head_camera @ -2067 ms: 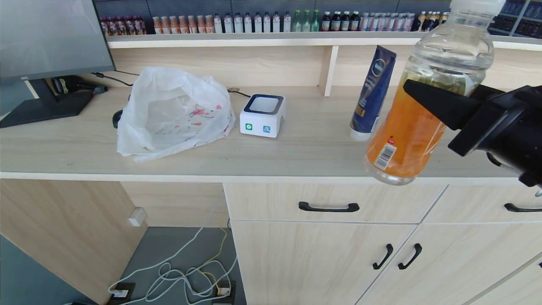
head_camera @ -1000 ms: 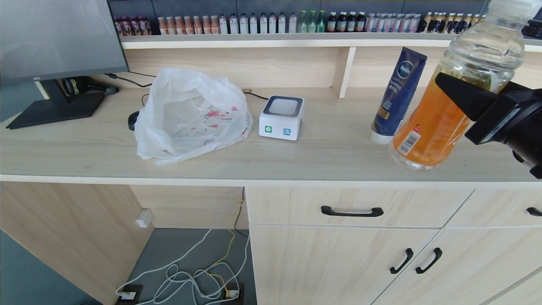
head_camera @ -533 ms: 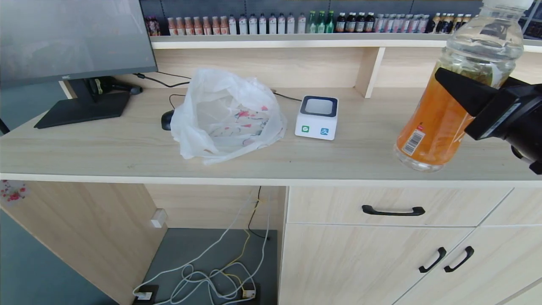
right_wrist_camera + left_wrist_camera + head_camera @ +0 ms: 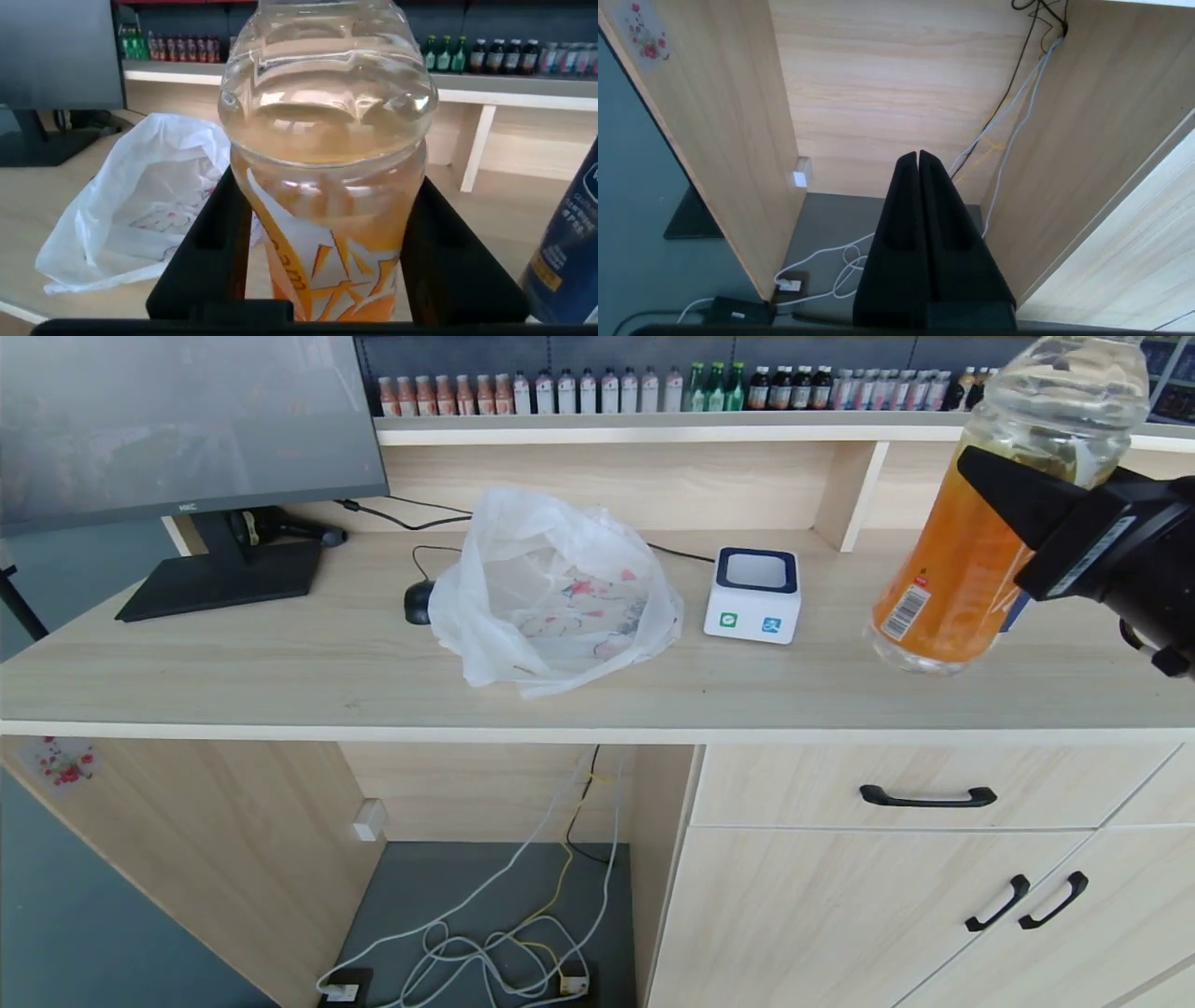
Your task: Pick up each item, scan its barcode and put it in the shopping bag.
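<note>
The orange drink bottle (image 4: 952,569) is pinched by the right gripper (image 4: 327,247) and held tilted at the frame's upper right. On the worktop (image 4: 280,663), the scanner (image 4: 752,595) is seen just right of the shopping bag (image 4: 555,597) at centre. The left gripper (image 4: 919,163) is pressed together.
</note>
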Controlling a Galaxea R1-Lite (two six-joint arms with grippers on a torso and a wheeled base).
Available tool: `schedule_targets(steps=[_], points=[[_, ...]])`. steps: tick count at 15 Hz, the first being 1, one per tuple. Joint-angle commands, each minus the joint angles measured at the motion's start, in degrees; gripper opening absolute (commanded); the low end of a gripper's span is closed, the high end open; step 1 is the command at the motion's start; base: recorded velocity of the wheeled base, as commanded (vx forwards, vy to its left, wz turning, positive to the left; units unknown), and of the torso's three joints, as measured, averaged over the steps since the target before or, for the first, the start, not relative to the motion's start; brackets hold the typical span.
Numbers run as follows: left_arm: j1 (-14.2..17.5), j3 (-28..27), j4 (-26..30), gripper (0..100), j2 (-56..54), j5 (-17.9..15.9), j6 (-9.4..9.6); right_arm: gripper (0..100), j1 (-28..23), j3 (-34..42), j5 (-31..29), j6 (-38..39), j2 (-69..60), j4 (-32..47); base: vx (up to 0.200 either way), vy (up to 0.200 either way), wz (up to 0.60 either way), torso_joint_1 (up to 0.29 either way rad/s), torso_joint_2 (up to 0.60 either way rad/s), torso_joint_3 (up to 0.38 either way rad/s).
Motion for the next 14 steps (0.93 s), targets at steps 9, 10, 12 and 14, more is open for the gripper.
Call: schedule_targets(steps=[9,10,12,14], points=[[0.0,0.0,0.0,0,0.0,0.0,-0.04,0,0.1,-15.6,4.5,0.2,14.3,0.0,0.000,0.000,0.00,0.000,0.00,0.000],[0.0,0.0,0.0,0,0.0,0.0,-0.04,0,0.0,-19.0,6.8,0.4,17.4,0.0,0.000,0.000,0.00,0.000,0.00,0.000],[0.0,0.0,0.0,0,0.0,0.0,-0.04,0,-0.3,-22.1,8.3,1.6,20.6,0.0,0.000,0.000,0.00,0.000,0.00,0.000],[0.0,0.0,0.0,0,0.0,0.0,-0.04,0,-0.4,-26.0,8.4,3.6,23.9,-0.1,0.000,0.000,0.00,0.000,0.00,0.000]])
